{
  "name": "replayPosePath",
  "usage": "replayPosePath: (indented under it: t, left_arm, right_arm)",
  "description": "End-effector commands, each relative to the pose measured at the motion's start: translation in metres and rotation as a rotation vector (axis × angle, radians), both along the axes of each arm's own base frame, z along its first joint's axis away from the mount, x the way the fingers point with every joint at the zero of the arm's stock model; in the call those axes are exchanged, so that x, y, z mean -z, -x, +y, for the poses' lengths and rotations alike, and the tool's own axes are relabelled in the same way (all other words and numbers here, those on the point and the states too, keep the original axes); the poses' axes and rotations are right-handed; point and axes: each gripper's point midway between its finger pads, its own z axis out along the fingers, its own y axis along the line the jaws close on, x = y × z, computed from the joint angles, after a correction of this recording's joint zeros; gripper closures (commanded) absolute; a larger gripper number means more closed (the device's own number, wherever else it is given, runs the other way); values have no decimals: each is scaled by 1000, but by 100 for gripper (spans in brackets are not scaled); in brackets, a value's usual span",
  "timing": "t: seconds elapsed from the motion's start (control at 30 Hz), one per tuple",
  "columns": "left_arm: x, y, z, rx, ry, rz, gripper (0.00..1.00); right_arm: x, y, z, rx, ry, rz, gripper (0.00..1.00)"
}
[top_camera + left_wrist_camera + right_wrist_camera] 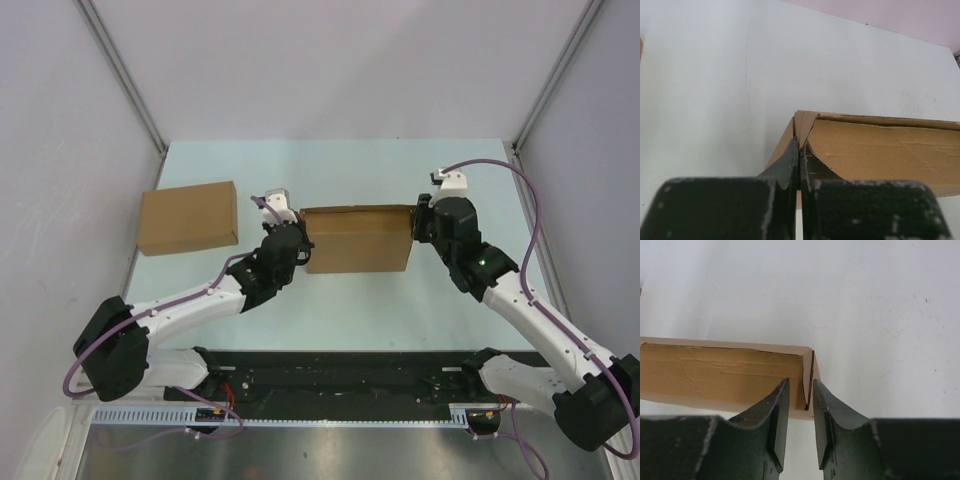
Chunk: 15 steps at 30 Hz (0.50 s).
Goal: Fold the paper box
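Note:
The paper box (357,240) is a shallow, open brown cardboard box in the middle of the table. My left gripper (303,243) is at its left end, shut on the doubled left end wall. In the left wrist view the fingers (790,160) pinch that wall at the corner of the box (880,150). My right gripper (415,225) is at the right end. In the right wrist view it (801,381) is open, its jaws on either side of the box's right end wall (809,375) without closing on it. The box interior (715,375) shows to the left.
A second plain brown cardboard box (188,217), closed, lies at the table's left edge. The pale table (330,170) ends at grey walls behind and at both sides. A black rail with the arm bases runs along the near edge.

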Motion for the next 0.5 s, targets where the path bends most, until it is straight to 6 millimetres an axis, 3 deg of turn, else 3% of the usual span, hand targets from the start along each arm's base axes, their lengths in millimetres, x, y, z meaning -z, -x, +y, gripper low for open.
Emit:
replayPosePath:
  t: [0.0,0.27,0.4,0.47]
  left_arm:
    - [63,20,23,9,-246,171,100]
    - [63,20,22,10,-251,171,100]
    - [63,20,22,11,-251,170,100]
    - [63,20,22,10,-251,170,100]
  right_arm:
    - [-10,-10,3,-3,-15,-43,72]
    - [-7,-15,1,14,-3,-44,83]
    - [-7,-16,-1,22,1,-45,98]
    - [-4,-15,-2,28,8,-35,100]
